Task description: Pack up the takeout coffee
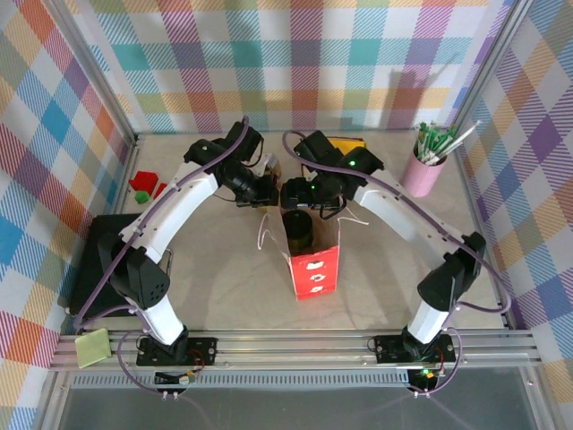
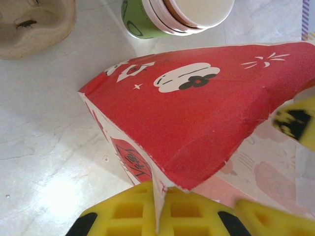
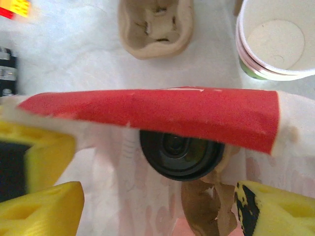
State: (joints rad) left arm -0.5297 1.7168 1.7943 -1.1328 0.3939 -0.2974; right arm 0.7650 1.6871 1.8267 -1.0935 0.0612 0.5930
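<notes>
Near the middle of the pale table (image 1: 224, 296) stands an upright paper carrier bag with red sides and white, faintly printed panels (image 1: 315, 271), its mouth open upward. The left gripper (image 2: 157, 216) has its yellow fingers pinched tight on the top edge of the bag at one corner of the mouth. The right gripper (image 3: 157, 196) hangs over the mouth with its jaws spread wide, one finger on each side of the opening, and it holds nothing. The takeout coffee (image 3: 179, 152) sits down inside the bag, seen from above as a dark round top partly hidden by the red side. It lies just beside a crumpled brown cardboard piece (image 3: 206, 211) in the bag. Beyond the bag, toward the far edge, stand a nested stack of white-rimmed, green-banded paper cups (image 3: 275, 39) and a moulded beige pulp cup tray (image 3: 155, 24). Near the far right corner is a pink cup of pens (image 1: 423, 175).
</notes>
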